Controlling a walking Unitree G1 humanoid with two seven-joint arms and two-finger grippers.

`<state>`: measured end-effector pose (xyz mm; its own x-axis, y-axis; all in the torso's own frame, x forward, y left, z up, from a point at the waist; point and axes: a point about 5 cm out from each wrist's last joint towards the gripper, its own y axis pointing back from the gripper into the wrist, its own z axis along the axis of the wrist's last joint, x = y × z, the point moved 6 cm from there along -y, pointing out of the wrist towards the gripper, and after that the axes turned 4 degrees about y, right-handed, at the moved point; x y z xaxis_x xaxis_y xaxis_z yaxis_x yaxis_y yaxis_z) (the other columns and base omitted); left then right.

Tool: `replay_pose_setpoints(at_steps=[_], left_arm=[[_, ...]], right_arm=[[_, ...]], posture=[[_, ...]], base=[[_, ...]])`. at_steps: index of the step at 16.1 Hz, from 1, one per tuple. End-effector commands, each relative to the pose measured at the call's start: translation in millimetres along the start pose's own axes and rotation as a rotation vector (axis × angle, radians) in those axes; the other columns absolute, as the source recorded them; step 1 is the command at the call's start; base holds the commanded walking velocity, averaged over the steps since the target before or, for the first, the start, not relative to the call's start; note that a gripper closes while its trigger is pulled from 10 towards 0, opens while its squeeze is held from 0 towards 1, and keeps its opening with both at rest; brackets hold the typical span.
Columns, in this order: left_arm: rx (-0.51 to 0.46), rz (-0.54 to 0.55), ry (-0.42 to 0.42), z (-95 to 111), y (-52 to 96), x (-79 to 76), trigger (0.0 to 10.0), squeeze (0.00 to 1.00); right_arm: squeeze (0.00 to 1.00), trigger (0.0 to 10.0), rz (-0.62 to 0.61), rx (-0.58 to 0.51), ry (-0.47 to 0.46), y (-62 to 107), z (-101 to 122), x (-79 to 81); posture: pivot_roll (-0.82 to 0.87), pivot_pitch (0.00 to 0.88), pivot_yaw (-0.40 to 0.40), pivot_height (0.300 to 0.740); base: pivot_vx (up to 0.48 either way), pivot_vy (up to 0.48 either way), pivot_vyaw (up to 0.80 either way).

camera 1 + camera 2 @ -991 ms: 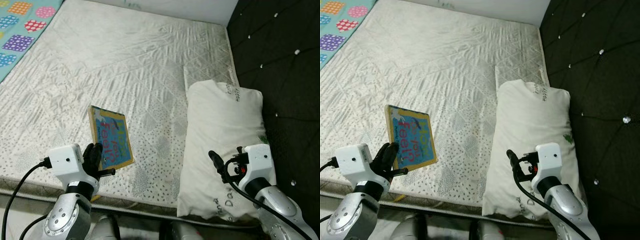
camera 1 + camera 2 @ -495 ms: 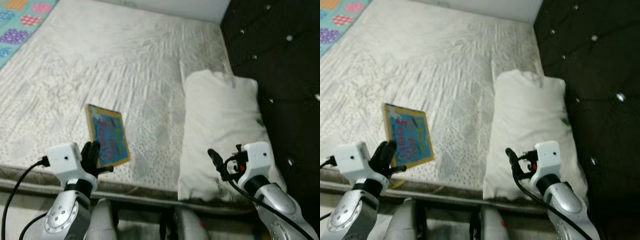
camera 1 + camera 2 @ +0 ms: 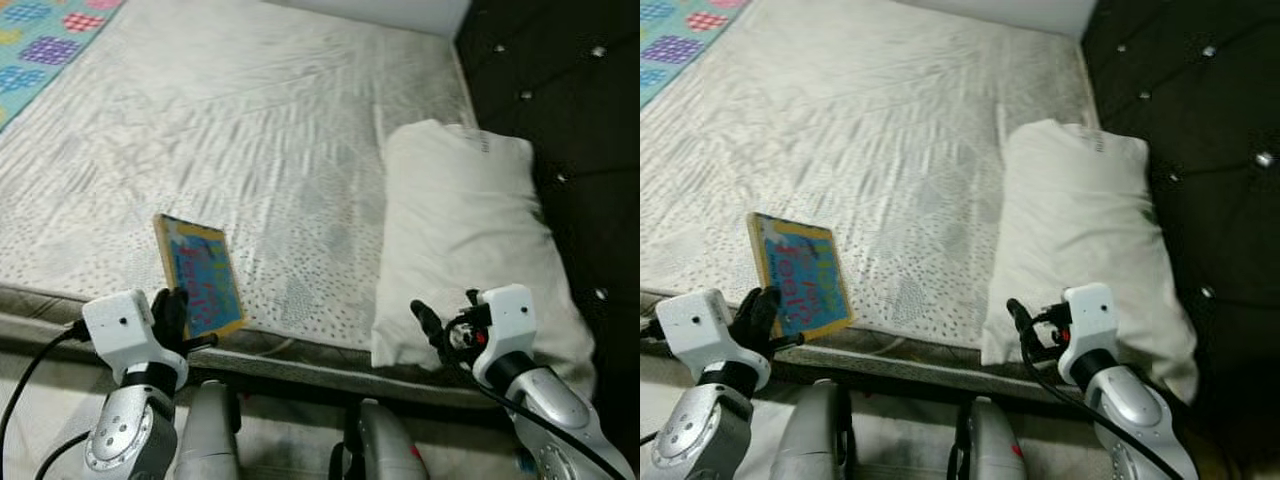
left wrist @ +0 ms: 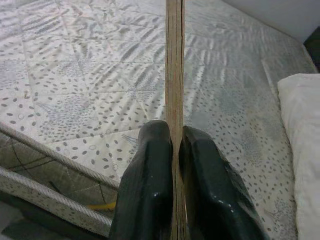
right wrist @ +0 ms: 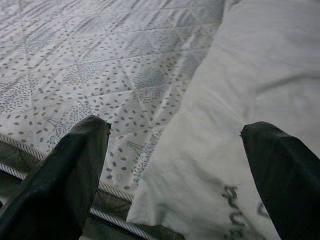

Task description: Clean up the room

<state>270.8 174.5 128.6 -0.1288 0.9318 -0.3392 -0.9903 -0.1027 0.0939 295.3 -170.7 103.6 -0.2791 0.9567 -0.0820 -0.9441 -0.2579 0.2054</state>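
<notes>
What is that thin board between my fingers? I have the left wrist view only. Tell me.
Observer: A picture book with a blue cover; the left gripper is shut on its edge.
Operator: Report the other gripper.
Observer: The right gripper is open, holding nothing, at the near end of the white pillow.
Operator: Say what lies beyond the mattress.
Observer: A patchwork quilt at the far left corner.
</notes>
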Motion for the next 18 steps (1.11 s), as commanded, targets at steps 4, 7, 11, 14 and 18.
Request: replay_pose_setpoints(at_steps=[4,7,11,14,18], left_arm=[[-0.033,-0.005,0.014,6.6,1.5,-4.4,10.0,0.0],[-0.033,0.001,0.016,7.1,1.3,-3.6,10.0,0.0],[-0.039,0.003,0.016,9.1,0.3,-2.6,10.0,0.0],[-0.09,-0.016,0.005,22.0,-6.0,-2.4,10.0,0.0],[-0.168,-0.048,0.019,44.6,-16.4,-1.7,10.0,0.0]], right_arm=[[0.0,10.0,-0.004,0.004,0.012,1.3,0.0,-5.1],[0.0,10.0,0.006,0.01,0.011,1.6,-0.6,-3.1],[0.0,10.0,0.003,0.012,0.01,2.3,-0.8,-4.0],[0.0,10.0,-0.004,0.01,0.007,1.8,-0.3,-5.2],[0.0,10.0,-0.009,0.008,0.008,1.4,0.2,-6.5]], posture=[[-0.07,0.232,-0.136,0.634],[-0.07,0.244,-0.14,0.614],[-0.07,0.249,-0.141,0.579],[-0.07,0.25,-0.142,0.57],[-0.08,0.249,-0.146,0.57]], base=[[0.0,0.0,0.0],[0.0,0.0,0.0],[0.0,0.0,0.0],[0.0,0.0,0.0],[0.0,0.0,0.0]])
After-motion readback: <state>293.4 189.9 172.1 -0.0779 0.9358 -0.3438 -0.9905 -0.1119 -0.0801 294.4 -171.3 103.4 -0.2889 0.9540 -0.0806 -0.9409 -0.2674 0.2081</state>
